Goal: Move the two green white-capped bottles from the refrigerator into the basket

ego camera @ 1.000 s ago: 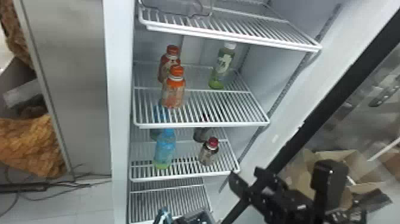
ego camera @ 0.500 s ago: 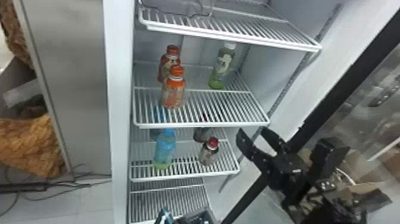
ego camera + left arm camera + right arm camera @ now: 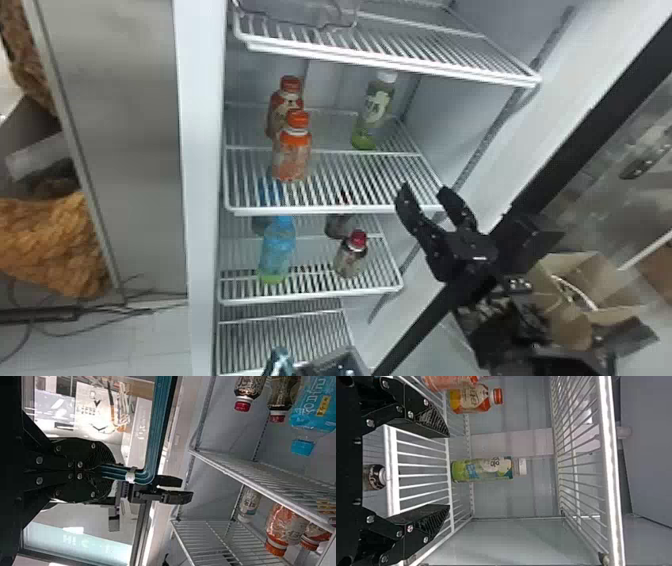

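Observation:
In the head view my right gripper (image 3: pixel 424 190) stands open at the front right edge of the middle shelf. A green white-capped bottle (image 3: pixel 372 112) is upright on that shelf, farther back. In the right wrist view the bottle (image 3: pixel 482 470) stands beyond my right gripper (image 3: pixel 449 470), in line with the gap between its fingers, untouched. The grey basket (image 3: pixel 327 361) is at the head view's bottom edge; a small pale thing inside is too hidden to identify. My left gripper (image 3: pixel 107 471), in the left wrist view, is shut on nothing; the teal piece beside it is my own cable (image 3: pixel 156 427).
Two orange-capped bottles (image 3: pixel 291 155) share the shelf, to the left. The shelf below holds a blue bottle (image 3: pixel 277 247) and red-capped bottles (image 3: pixel 351 255). Another wire shelf (image 3: pixel 400 62) hangs above. The refrigerator's right wall and black-edged door (image 3: pixel 607 110) flank the right arm.
My right gripper has risen in the head view, from beside the lower shelf to the middle shelf's front edge, still open. The bottles and basket have kept their places.

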### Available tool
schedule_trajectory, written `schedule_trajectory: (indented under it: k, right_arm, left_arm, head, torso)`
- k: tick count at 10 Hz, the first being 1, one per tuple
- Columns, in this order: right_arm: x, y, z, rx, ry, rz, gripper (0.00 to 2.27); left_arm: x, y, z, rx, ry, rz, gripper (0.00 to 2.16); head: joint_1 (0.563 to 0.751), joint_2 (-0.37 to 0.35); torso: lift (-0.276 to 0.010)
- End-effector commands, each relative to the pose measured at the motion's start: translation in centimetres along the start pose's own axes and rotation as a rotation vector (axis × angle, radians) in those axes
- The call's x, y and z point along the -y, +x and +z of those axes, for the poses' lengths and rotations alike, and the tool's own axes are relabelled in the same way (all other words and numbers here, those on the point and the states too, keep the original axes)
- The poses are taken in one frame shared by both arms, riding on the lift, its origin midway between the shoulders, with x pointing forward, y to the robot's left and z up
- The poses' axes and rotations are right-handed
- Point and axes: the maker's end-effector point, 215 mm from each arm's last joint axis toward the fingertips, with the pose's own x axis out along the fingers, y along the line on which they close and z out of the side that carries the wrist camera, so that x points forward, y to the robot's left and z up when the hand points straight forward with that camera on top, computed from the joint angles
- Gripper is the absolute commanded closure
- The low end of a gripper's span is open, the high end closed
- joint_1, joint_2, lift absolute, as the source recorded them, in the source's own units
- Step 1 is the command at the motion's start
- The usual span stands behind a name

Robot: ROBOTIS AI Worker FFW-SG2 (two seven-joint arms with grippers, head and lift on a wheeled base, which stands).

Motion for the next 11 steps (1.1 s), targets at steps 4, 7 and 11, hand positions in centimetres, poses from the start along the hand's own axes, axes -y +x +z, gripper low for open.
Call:
schedule_trajectory:
  k: [4,7,11]
  right_arm:
    - [0.7,5.6,-2.0,0.022,0.022,0.000,0.16]
    - [0.6,8.3,-2.1,0.038,0.024,0.005,0.04]
    - [-0.1,12.6,-0.6,0.082,0.019,0.006,0.04]
  left_arm:
    - [0.1,0.4,-0.4,-0.016,-0.001,-0.003,1.21]
    - [0.1,0.4,-0.4,-0.015,-0.002,-0.002,1.21]
    - [0.2,0.4,-0.3,-0.013,-0.002,-0.004,1.21]
  head:
    - [0.695,-0.350]
    - [0.695,-0.350]
    - [0.695,-0.350]
  torso:
    - [-0.004]
    - [-0.004]
    - [-0.004]
